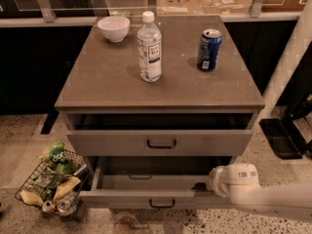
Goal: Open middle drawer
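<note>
Grey middle drawer [122, 199]: you see it pulled well out, lowest of the fronts in view, flat and plain, with a small black bar handle [161, 204] at its centre and a pale grey inside.
Gripper [201, 186]: at the drawer's right end, just behind the front panel, on a rounded white arm [253, 191]; you cannot tell whether it is open or closed.
Upper drawer [107, 143]: taller matte grey front, partly out.
Cabinet top [107, 77]: brown, faintly speckled slab.
Water bottle [149, 48]: clear plastic, white cap, label print unreadable.
Can [209, 50]: blue metal, upright, lettering unreadable.
Bowl [113, 28]: white, round, back left corner.
Wire basket [78, 160]: on the speckled floor, holding crinkled green and yellow packets.
</note>
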